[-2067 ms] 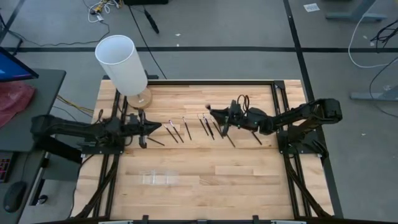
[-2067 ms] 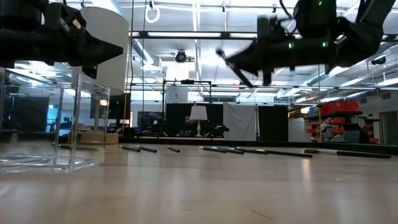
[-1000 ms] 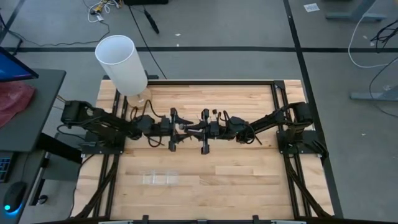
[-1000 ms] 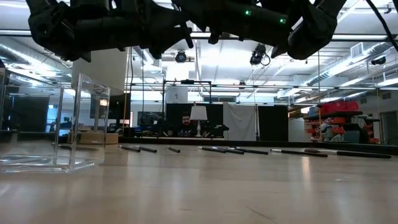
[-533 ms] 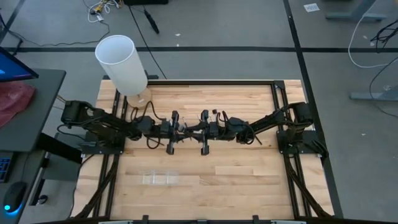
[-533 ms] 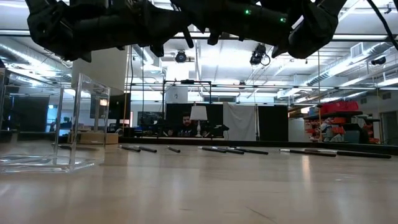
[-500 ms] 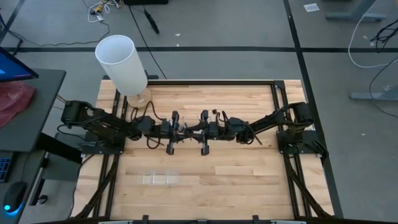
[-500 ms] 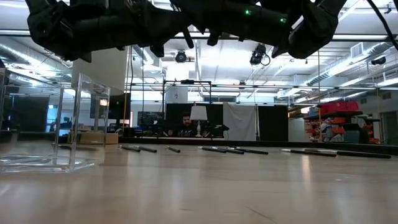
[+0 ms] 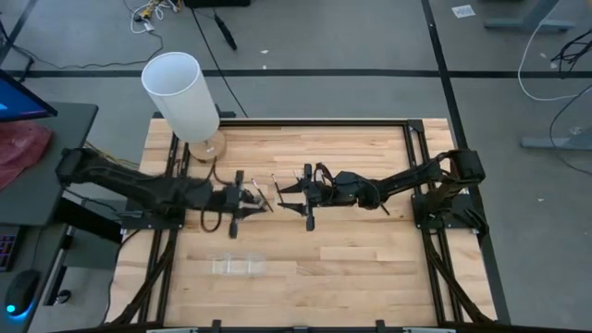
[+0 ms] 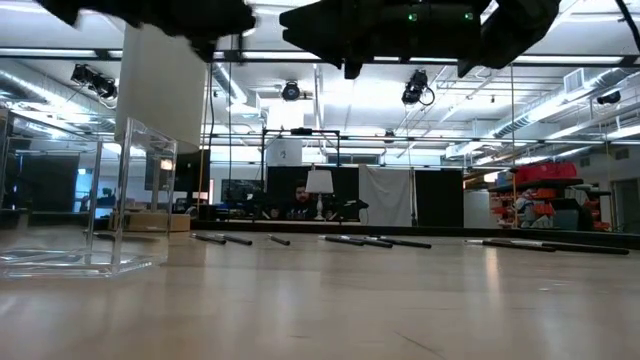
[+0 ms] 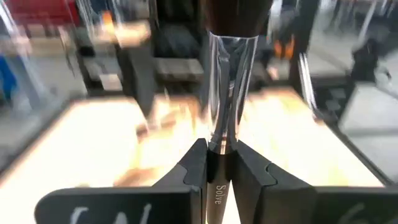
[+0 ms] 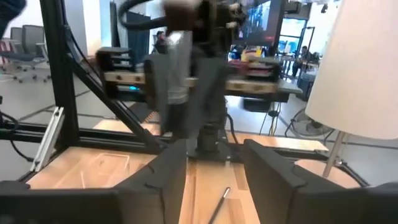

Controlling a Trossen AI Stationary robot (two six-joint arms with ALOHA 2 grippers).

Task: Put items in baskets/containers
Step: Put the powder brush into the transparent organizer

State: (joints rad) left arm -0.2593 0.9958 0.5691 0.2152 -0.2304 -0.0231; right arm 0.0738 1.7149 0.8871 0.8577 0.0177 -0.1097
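My left end effector [image 11: 217,168] is pinched tight on a brush [image 11: 229,93]: its silver collar stands up between my two fingers [image 11: 194,171] and the dark bristle head spreads out beyond them. From above, this end effector [image 9: 252,198] hovers over the middle of the wooden table [image 9: 370,268], left of centre, with the arm reaching in from the left edge. My right end effector [image 12: 214,162] has its fingers [image 12: 165,180] spread apart with nothing between them; it points straight at the left one, which shows just ahead of it as a blurred dark mass. In the overhead view the right end effector [image 9: 294,191] sits just beside the left, tips nearly meeting. One loose brush [image 12: 217,205] lies on the table under the right fingers. In the level view several more brushes [image 10: 378,241] lie in a row along the far part of the table, and both arms hang dark across the top. The clear tray [image 9: 237,266] sits on the table's near side, well apart from both end effectors, and I cannot tell whether anything lies in it. A white lamp [image 9: 181,96] stands at the far left corner.
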